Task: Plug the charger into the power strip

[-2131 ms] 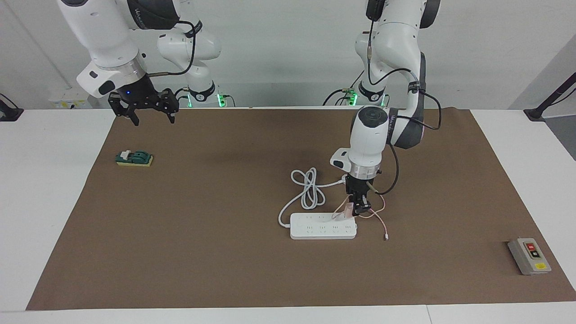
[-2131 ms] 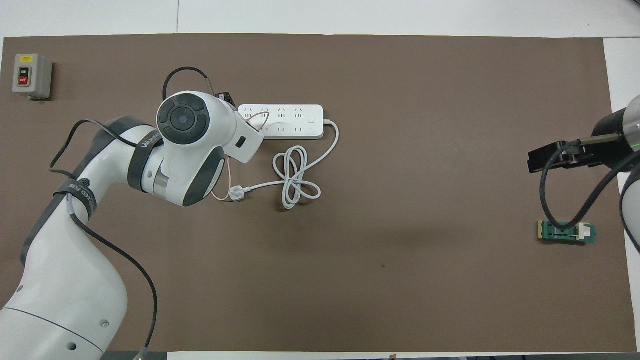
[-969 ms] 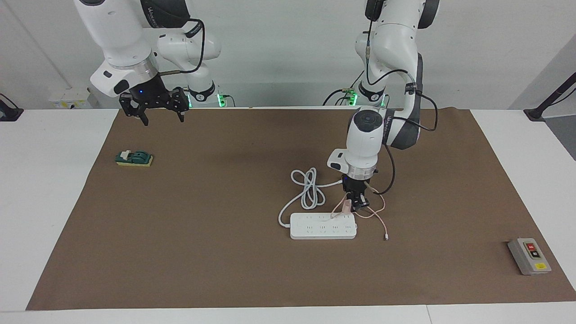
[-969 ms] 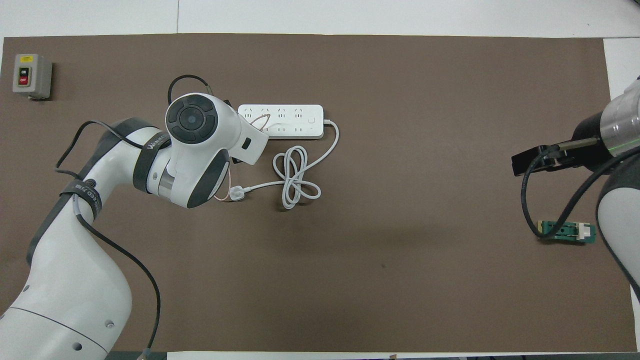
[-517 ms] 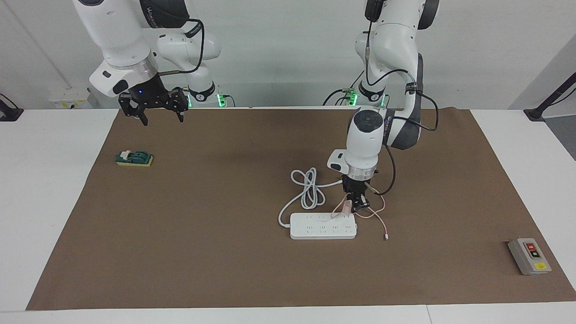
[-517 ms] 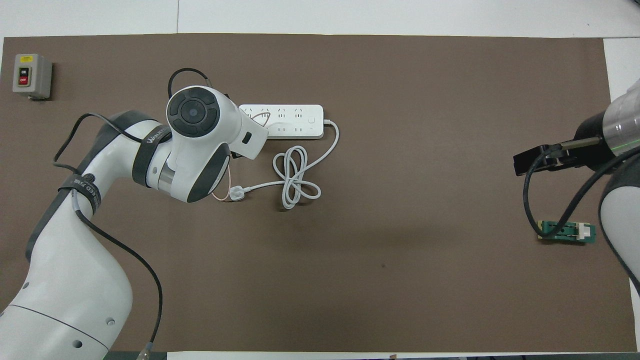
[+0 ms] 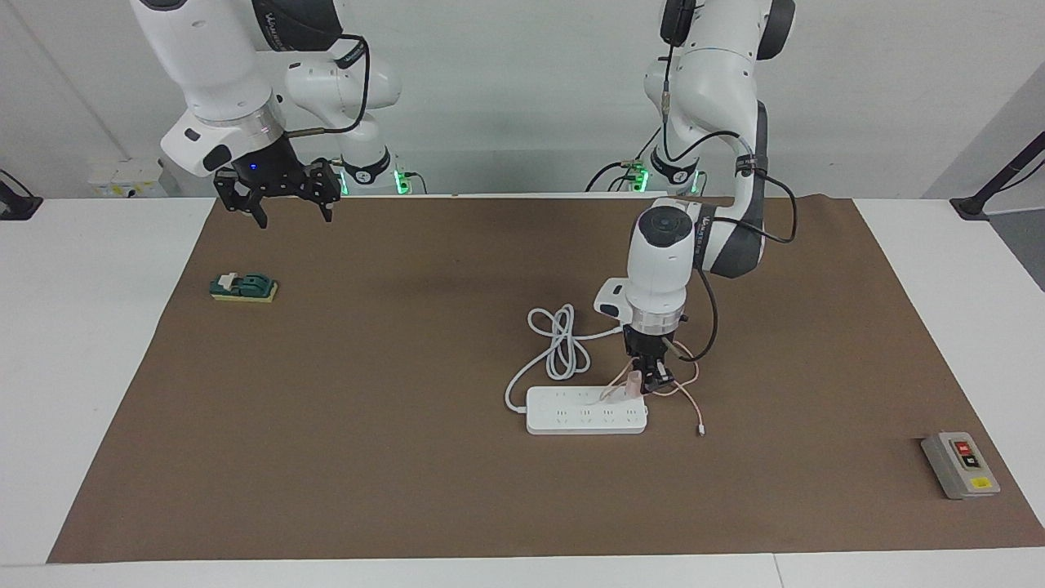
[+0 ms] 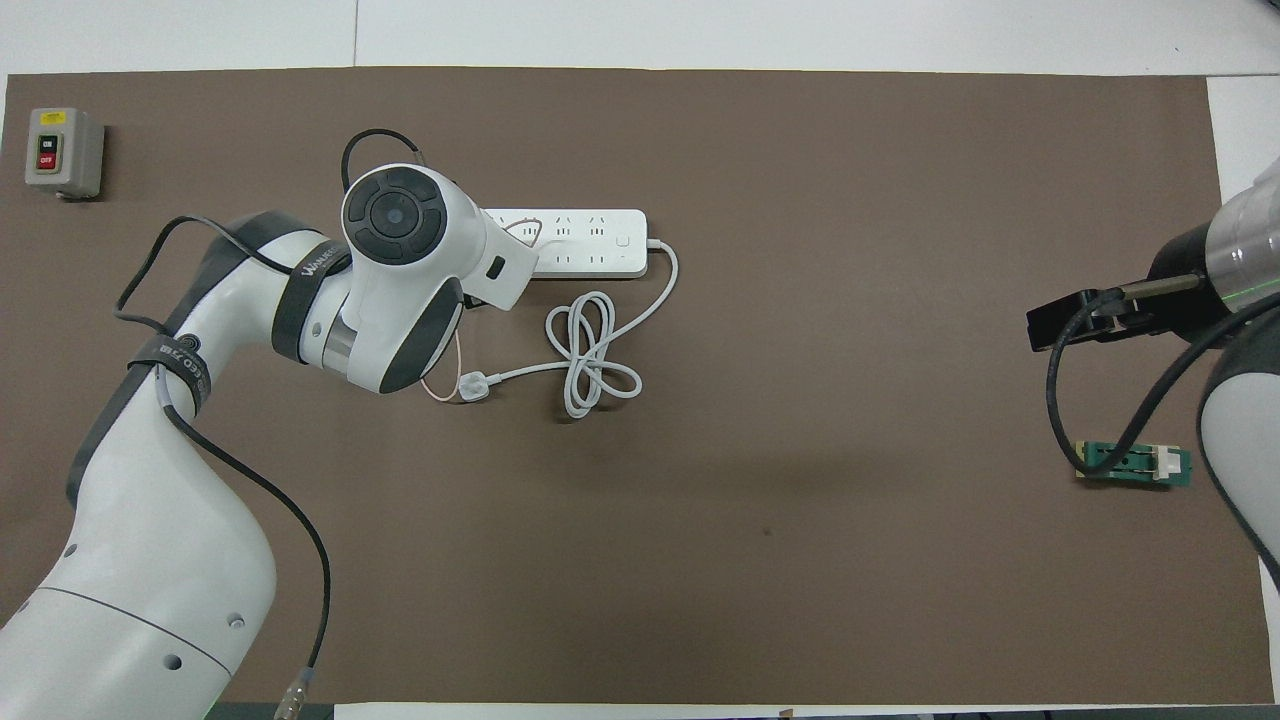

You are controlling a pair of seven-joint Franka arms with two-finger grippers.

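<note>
The white power strip [image 7: 584, 410] [image 8: 575, 243] lies flat on the brown mat, its thick white cord [image 7: 559, 349] coiled nearer to the robots. My left gripper [image 7: 645, 380] is shut on the pale-pink charger [image 7: 633, 382] and holds it just above the strip's end toward the left arm's end of the table. The charger's thin pink cable [image 7: 688, 400] trails onto the mat beside the strip. In the overhead view the left arm hides the charger and that end of the strip. My right gripper [image 7: 279, 202] [image 8: 1062, 325] is open and empty, waiting high over the mat's edge.
A green and white part [image 7: 243, 287] [image 8: 1133, 465] lies on the mat at the right arm's end. A grey box with a red switch and a yellow label [image 7: 960, 464] [image 8: 62, 151] sits at the left arm's end. The cord's white plug [image 8: 476, 385] lies near the left arm.
My left gripper rose with the charger, then came back down to just above the strip's end. My right gripper shifted a little toward the table's middle, then stayed still.
</note>
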